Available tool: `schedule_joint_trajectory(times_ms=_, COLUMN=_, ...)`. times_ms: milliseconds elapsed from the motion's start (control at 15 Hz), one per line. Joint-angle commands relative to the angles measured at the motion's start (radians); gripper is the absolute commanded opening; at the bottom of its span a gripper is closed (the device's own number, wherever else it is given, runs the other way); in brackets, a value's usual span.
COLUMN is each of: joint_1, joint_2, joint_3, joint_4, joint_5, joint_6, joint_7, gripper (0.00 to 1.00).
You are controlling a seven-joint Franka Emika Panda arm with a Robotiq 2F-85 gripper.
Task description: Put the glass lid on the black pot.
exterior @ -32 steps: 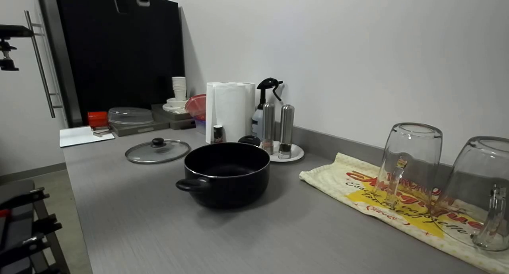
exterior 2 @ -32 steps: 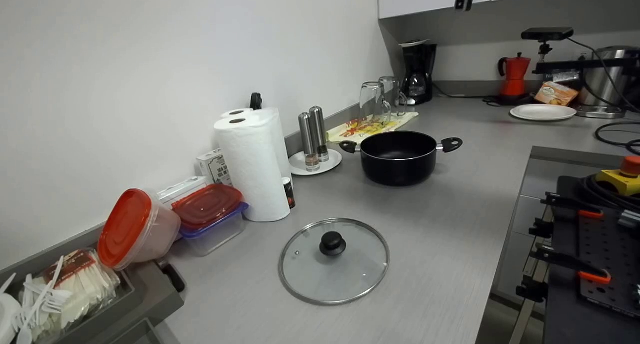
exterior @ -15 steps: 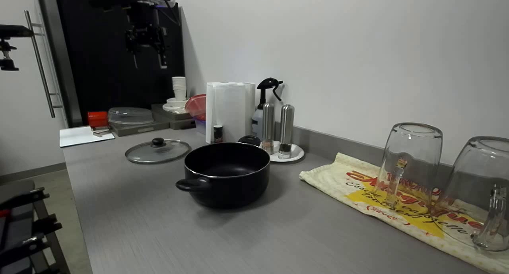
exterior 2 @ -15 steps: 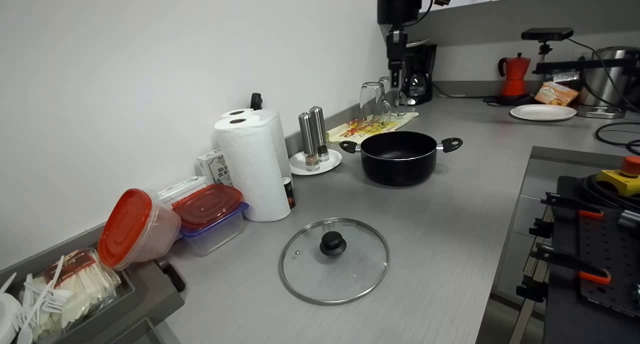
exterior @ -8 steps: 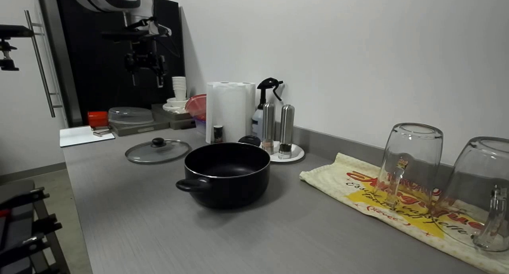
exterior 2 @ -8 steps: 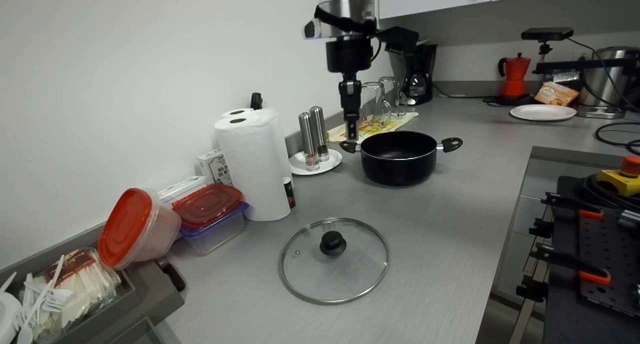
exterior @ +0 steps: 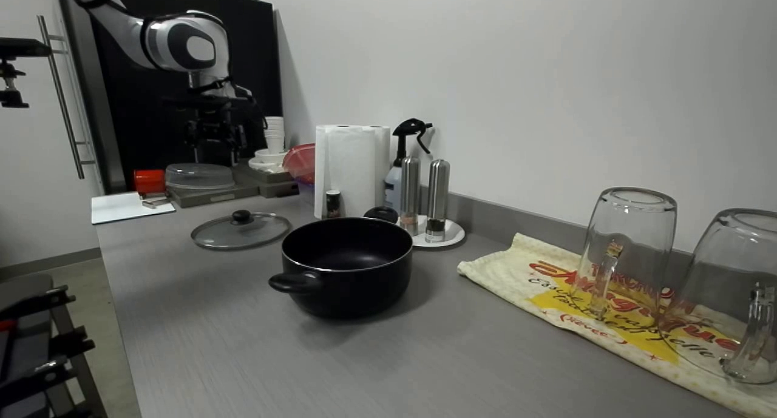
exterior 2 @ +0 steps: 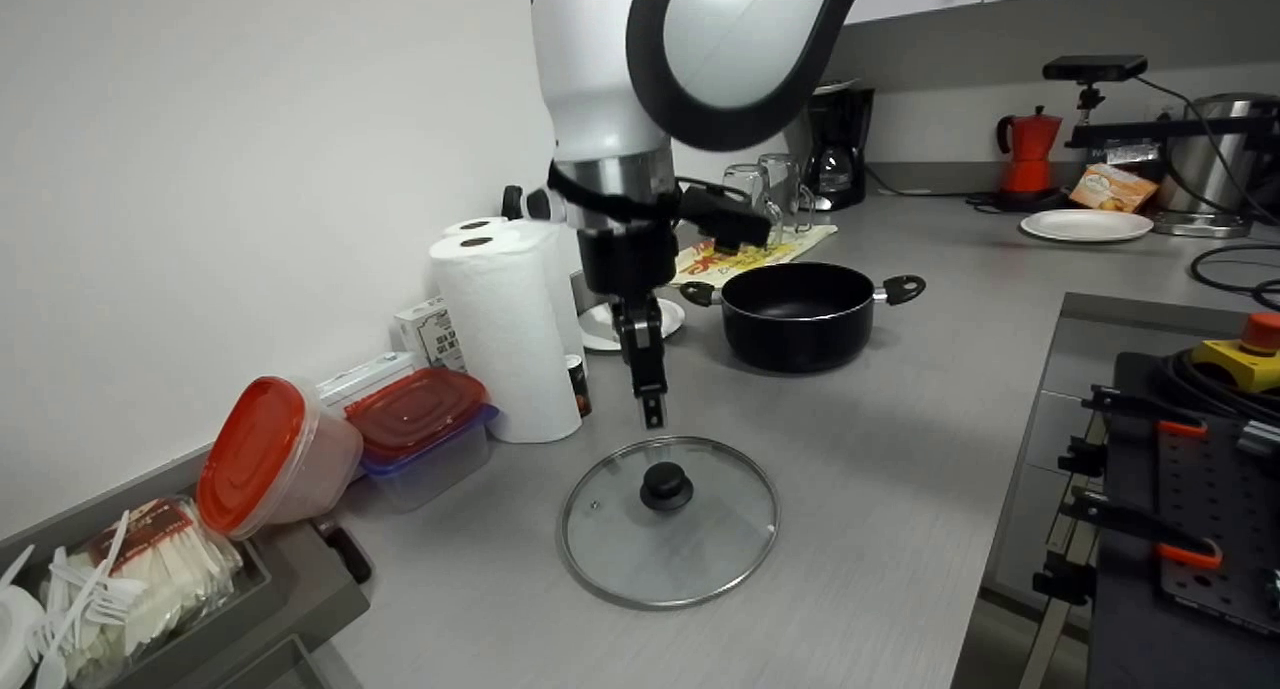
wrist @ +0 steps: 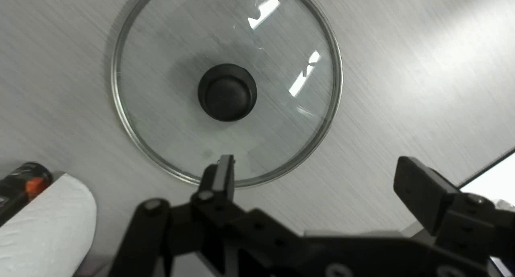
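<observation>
Two fingers (wrist: 422, 192) are standing wide apart in the wrist view, so the gripper (wrist: 316, 163) is gaping, and it's hovering tips down above the counter (exterior 2: 870, 549). Below it, the glass lid (exterior 2: 670, 549) is lying flat, its black knob (wrist: 227, 95) facing up; one fingertip is overlapping the lid in the wrist view, while in both exterior views the gripper is hanging clear of it. Close by, to the gripper's left in an exterior view, two paper towel rolls (exterior 2: 505, 339) are standing upright. Farther off, beyond the gripper and to its right in an exterior view, the black pot (exterior 2: 797, 334) is sitting uncovered, apart from the lid! Right of the gripper in an exterior view, two metal grinders (exterior: 438, 190) are standing on a white plate (exterior: 455, 231). Even farther from the gripper, past the pot, two glass mugs (exterior: 628, 242) are resting on a printed cloth (exterior: 504, 272).
</observation>
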Motion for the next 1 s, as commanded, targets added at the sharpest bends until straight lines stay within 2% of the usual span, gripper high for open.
schedule_joint_trajectory(times_ms=0, joint_1=0.024, joint_2=0.133, joint_3=-0.016, joint_4=0.074, joint_5=-0.075, joint_6=0.005, joint_7=0.018, gripper=1.0)
schedule_joint_trajectory(times_ms=467, joint_1=0.06, joint_2=0.305, joint_3=-0.071, joint_4=0.214, joint_5=-0.203, joint_6=0.011, joint_7=0.044, gripper=1.0)
schedule_joint_trajectory(times_ms=933, joint_1=0.086, joint_2=0.394, joint_3=-0.109, joint_4=0.335, joint_5=-0.273, joint_6=0.006, joint_7=0.039, gripper=1.0)
